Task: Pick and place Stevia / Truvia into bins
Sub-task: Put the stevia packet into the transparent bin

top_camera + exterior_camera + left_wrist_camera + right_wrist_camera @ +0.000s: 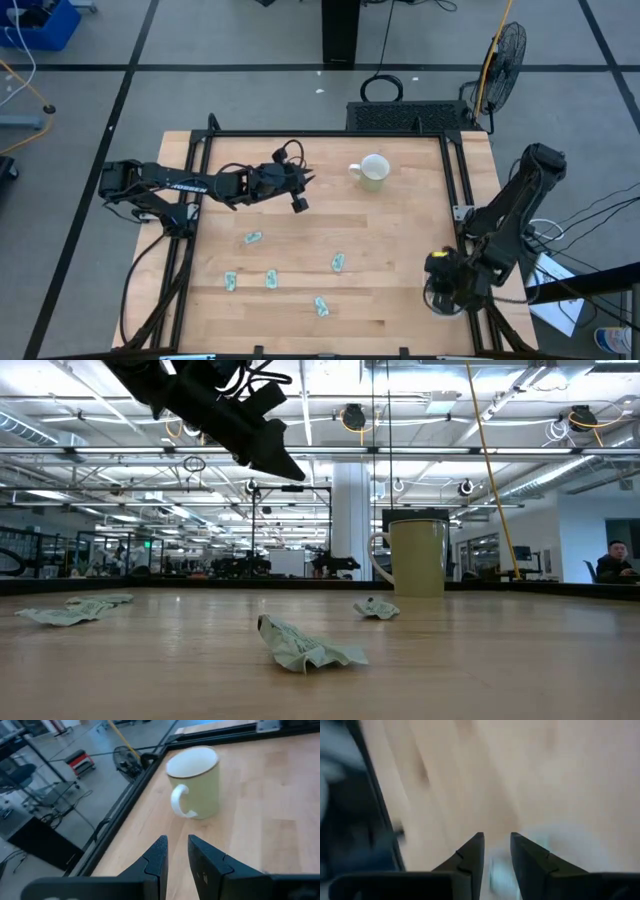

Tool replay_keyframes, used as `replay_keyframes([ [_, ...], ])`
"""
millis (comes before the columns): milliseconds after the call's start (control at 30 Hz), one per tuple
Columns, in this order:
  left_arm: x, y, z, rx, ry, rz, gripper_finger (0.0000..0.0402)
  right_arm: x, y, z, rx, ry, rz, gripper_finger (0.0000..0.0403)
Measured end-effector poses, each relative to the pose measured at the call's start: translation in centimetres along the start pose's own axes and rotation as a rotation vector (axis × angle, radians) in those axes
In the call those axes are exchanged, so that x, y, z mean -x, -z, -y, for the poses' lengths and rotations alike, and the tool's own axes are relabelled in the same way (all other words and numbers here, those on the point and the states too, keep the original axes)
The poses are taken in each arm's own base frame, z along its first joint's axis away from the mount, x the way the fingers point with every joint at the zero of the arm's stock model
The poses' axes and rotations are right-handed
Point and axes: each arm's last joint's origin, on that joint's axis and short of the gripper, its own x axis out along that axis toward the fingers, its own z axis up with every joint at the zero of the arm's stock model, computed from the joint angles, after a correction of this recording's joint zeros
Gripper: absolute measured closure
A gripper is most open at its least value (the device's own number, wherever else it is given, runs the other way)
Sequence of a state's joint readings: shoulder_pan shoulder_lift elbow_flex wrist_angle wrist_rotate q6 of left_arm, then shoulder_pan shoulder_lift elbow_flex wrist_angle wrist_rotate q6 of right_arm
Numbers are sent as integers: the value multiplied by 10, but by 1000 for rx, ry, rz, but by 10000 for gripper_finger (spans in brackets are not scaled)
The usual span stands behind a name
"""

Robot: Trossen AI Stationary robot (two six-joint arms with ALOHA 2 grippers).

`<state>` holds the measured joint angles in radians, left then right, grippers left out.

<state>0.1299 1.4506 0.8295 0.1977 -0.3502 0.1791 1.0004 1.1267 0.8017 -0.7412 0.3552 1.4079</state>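
Note:
Several pale green and white Stevia / Truvia sachets lie flat on the wooden table: (253, 238), (231, 281), (271, 279), (338, 262), (321, 306). In the low view, one crumpled sachet (305, 645) lies nearest. My left gripper (300, 195) hangs open above the table's far middle, left of the white mug (372, 172), with nothing between its fingers (177, 855). My right gripper (440, 272) hangs at the table's right edge over the clear bin (443, 300), which it partly hides. Its fingers stand apart (496, 851) above a blurred pale patch (500, 872).
The mug (195, 782) stands upright at the far middle, handle toward the left arm. A black frame (455, 190) borders the table. A floor fan (500, 55) and cables lie beyond the far right corner. Bare wood (390, 230) lies between the sachets and the mug.

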Motion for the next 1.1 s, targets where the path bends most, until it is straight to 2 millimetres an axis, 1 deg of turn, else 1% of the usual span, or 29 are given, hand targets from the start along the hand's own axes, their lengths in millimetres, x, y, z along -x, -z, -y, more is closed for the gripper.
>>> replay_keyframes([
  [133, 0, 3, 3, -9, 73, -20, 321, 9, -12, -3, 42, -31, 306, 321],
  [233, 1, 10, 5, -30, 120, -89, 321, 12, -17, -5, 160, 4, 470, 320],
  [367, 3, 23, 8, -44, 187, -216, 321, 13, -23, -3, 396, 146, 609, 322],
  [433, 5, 29, 9, -23, 193, -276, 321, 10, -28, 0, 417, 197, 647, 323],
  [500, 7, 34, 10, 7, 186, -337, 321, 5, -36, 4, 387, 234, 657, 321],
  [633, 11, 42, 12, 49, 185, -433, 321, -19, -53, 20, 318, 238, 574, 306],
  [733, 18, 51, 16, 65, 192, -551, 321, -39, -68, 33, 327, 173, 558, 289],
  [800, 25, 59, 18, 71, 216, -657, 321, -51, -77, 44, 352, 109, 600, 277],
  [867, 33, 69, 23, 94, 229, -752, 321, -60, -85, 56, 375, 32, 679, 267],
  [933, 40, 79, 29, 104, 230, -819, 321, -63, -92, 68, 383, -23, 779, 260],
  [1000, 47, 90, 34, 100, 222, -890, 321, -64, -94, 81, 390, -55, 861, 256],
  [1100, 60, 105, 40, 102, 187, -1002, 321, -64, -96, 97, 387, -98, 933, 255],
])
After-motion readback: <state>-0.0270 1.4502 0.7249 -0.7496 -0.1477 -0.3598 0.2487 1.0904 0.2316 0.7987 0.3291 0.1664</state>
